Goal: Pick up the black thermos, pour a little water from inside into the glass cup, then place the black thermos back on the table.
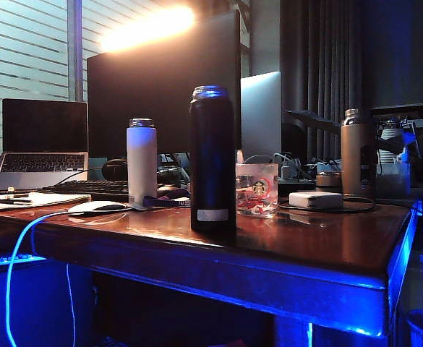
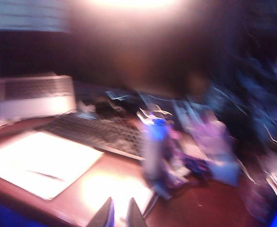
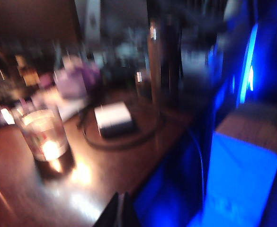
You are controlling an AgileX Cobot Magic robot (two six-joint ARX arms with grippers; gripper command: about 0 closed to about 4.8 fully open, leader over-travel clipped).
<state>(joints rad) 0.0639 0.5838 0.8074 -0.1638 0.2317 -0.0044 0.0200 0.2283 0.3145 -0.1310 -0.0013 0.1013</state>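
Only the tips of the robot show, and only in the wrist views. The left claw [image 2: 119, 213] appears as two dark, wedge-shaped fingers [image 2: 106, 215], tapering to narrow points, their inner edges catching a pale blue-grey sheen; motion blur softens their outlines. The right claw [image 3: 121, 210] shows as dark, pointed finger tips pressed together with no gap between them, one edge lit faintly grey. No cables, screws or markings can be made out. The exterior view shows neither arm.
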